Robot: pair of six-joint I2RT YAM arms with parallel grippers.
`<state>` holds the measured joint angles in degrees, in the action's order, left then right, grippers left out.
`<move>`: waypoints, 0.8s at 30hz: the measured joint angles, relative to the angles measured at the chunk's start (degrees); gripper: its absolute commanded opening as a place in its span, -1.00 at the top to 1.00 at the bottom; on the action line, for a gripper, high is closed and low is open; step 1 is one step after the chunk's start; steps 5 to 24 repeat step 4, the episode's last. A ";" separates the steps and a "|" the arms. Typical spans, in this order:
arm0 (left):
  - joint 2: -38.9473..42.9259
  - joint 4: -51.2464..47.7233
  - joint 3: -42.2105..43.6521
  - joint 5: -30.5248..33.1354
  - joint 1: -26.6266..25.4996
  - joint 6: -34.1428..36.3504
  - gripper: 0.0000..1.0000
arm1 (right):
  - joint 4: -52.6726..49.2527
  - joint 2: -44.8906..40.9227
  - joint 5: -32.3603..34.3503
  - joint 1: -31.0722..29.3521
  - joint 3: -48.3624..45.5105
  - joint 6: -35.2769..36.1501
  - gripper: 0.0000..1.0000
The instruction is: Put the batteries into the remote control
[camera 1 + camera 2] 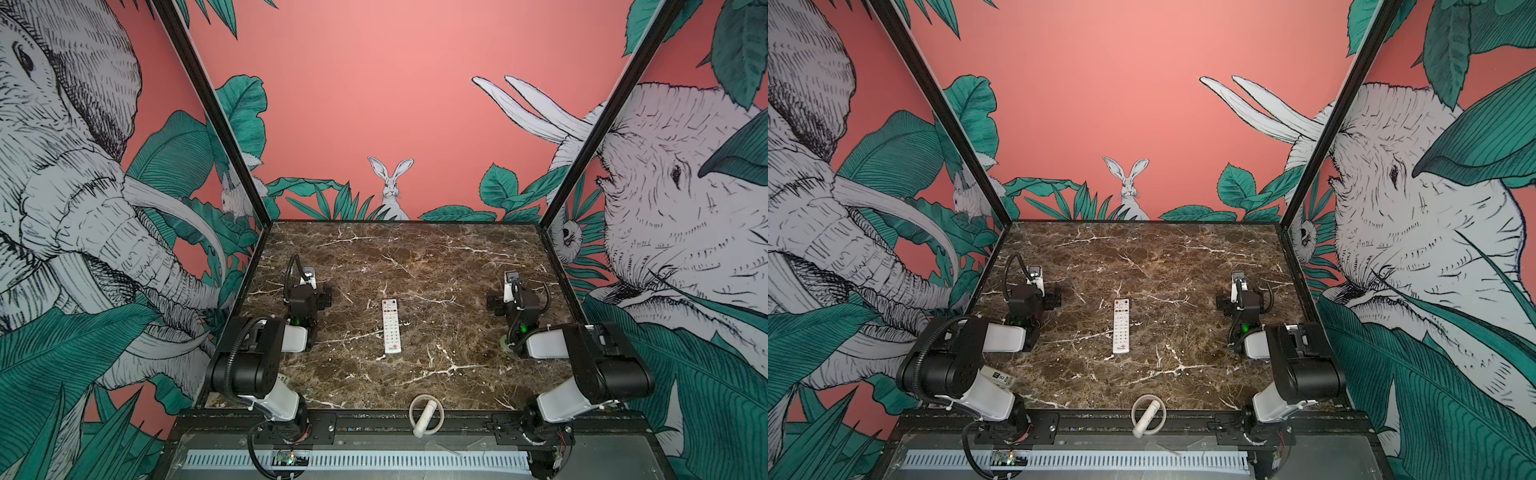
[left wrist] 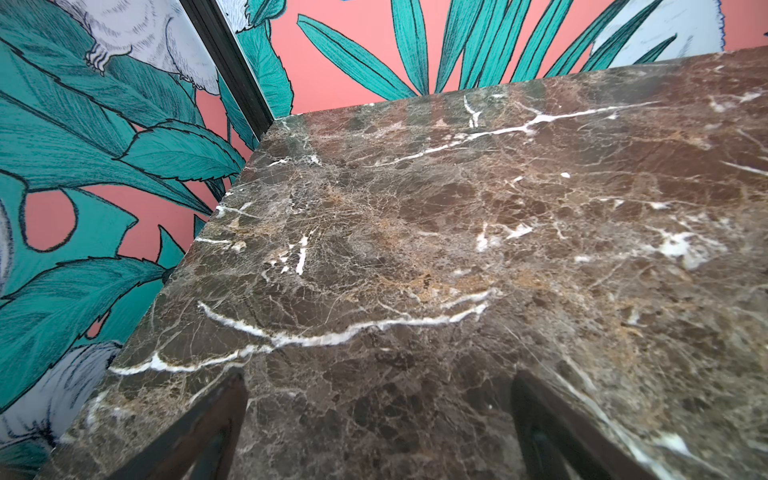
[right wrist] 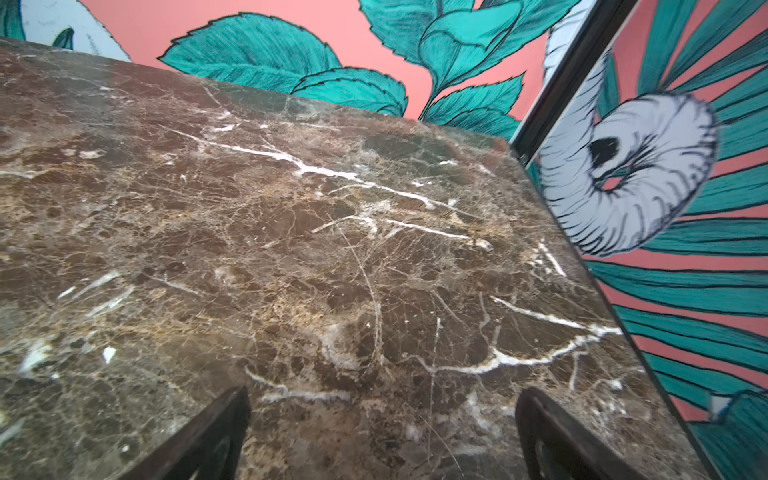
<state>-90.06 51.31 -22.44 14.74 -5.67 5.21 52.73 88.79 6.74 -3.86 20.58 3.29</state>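
The remote control (image 1: 391, 326) (image 1: 1121, 326) is a slim white bar lying buttons-up in the middle of the brown marble table (image 1: 415, 257), long axis running front to back. No batteries show in any view. My left gripper (image 2: 380, 386) is open over bare marble, with its dark fingertips (image 2: 232, 399) wide apart and nothing between them. My right gripper (image 3: 382, 395) is open in the same way, and its fingertips (image 3: 536, 411) frame only marble. In both top views the left wrist (image 1: 307, 297) sits left of the remote and the right wrist (image 1: 515, 301) right of it, both well apart from it.
A white cylinder with a ring (image 1: 424, 415) (image 1: 1148, 415) rests on the black front rail. Black frame posts (image 1: 208, 112) and printed jungle walls close in the table at the left, right and back. Both arms are folded near the table's front corners.
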 measured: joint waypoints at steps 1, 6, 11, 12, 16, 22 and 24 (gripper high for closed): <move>0.00 0.00 0.00 0.00 0.00 0.02 -0.99 | -0.72 0.00 -0.94 0.85 0.79 -0.37 -0.98; 0.00 0.02 0.00 0.00 0.00 0.00 -0.99 | -1.14 0.00 -2.43 2.51 1.77 -1.25 -0.98; 0.00 0.02 0.00 0.00 0.00 0.00 -0.99 | -1.14 0.00 -2.43 2.51 1.77 -1.25 -0.98; 0.00 0.02 0.00 0.00 0.00 0.00 -0.99 | -1.14 0.00 -2.43 2.51 1.77 -1.25 -0.98; 0.00 0.02 0.00 0.00 0.00 0.00 -0.99 | -1.14 0.00 -2.43 2.51 1.77 -1.25 -0.98; 0.00 0.02 0.00 0.00 0.00 0.00 -0.99 | -1.14 0.00 -2.43 2.51 1.77 -1.25 -0.98; 0.00 0.02 0.00 0.00 0.00 0.00 -0.99 | -1.14 0.00 -2.43 2.51 1.77 -1.25 -0.98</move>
